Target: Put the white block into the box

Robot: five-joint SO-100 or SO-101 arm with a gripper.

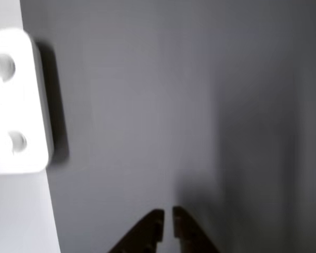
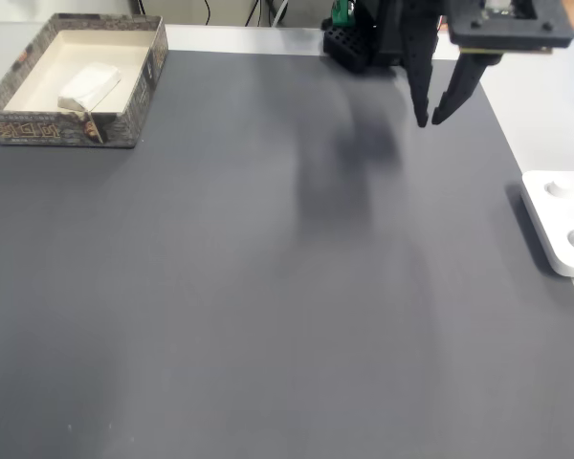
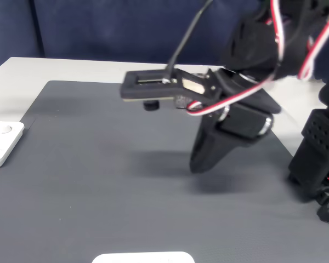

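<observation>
The white block lies inside the box, a shallow cardboard box at the far left corner of the dark grey mat in a fixed view. My gripper hangs above the mat's far right part, well away from the box. Its dark fingers point down, nearly touching, with nothing between them. In the other view the gripper shows two tips with only a thin slit over bare mat. Seen from the side in a fixed view, the gripper hovers a little above the mat.
A white plate with round knobs lies at the mat's right edge; the plate is left of the fingers in the other view. The black arm base stands at the far edge. A white rounded object pokes in at the bottom edge.
</observation>
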